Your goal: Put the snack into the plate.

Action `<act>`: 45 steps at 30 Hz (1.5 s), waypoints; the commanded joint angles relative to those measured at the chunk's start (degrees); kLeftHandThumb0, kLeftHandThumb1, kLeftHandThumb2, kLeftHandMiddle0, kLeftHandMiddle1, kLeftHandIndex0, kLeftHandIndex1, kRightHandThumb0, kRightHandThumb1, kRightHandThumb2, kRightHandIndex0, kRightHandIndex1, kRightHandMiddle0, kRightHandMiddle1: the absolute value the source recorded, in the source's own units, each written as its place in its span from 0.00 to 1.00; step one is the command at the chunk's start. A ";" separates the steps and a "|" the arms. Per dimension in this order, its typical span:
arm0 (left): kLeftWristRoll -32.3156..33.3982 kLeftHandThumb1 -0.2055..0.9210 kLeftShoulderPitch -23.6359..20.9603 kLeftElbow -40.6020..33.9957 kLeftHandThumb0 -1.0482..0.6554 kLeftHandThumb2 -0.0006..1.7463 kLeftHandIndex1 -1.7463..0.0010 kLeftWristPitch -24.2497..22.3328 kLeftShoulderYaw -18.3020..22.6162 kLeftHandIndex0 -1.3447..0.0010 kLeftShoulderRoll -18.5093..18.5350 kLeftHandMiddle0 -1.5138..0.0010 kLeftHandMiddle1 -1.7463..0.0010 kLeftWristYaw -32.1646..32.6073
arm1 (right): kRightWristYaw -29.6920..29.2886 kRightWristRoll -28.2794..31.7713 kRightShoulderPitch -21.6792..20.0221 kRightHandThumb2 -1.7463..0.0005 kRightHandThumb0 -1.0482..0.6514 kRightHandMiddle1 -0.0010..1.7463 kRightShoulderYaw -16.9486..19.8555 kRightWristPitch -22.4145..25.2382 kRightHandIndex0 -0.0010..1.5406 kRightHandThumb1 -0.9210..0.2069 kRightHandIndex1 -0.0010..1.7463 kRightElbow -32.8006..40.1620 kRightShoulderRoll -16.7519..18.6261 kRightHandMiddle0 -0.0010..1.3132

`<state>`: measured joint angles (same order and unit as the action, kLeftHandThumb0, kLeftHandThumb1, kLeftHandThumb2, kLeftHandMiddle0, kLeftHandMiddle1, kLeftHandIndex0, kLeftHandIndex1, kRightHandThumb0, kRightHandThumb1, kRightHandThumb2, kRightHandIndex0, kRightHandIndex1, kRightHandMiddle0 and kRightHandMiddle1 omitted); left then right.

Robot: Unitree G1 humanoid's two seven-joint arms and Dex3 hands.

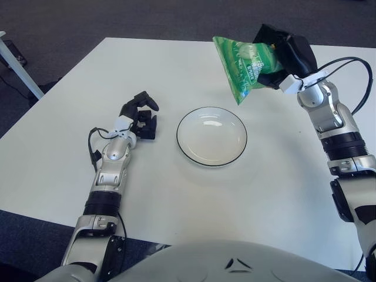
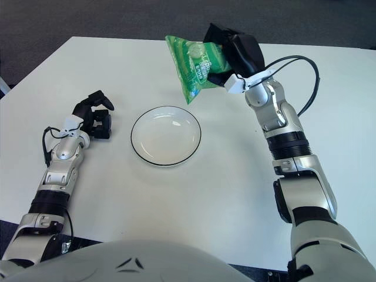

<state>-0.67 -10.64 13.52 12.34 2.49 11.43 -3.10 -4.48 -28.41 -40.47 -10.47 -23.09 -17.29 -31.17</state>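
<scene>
Plate (image 1: 212,136) lies below snack bag (image 1: 242,66) clamped in right robot hand (image 1: 286,54).

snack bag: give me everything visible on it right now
The snack bag is a glossy green plastic pouch with white lettering, too small to read, on its face. It looks puffed and sealed, and hangs tilted with one corner pointing down. The right hand grips its right edge, holding it in the air beyond the far right rim of the plate. Nothing else touches it; the plate holds nothing.
</scene>
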 commanded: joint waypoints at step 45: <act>-0.85 0.35 5.85 0.80 0.30 0.84 0.00 -1.20 -2.75 0.46 -3.74 0.15 0.00 2.36 | 28.87 14.91 2.65 0.04 0.61 1.00 -7.14 -5.97 0.57 0.82 0.97 4.40 10.20 0.48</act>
<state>-1.25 -10.34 11.32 10.63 1.12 10.87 -1.01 20.39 -16.31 -38.89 -16.95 -31.80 -15.31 -20.70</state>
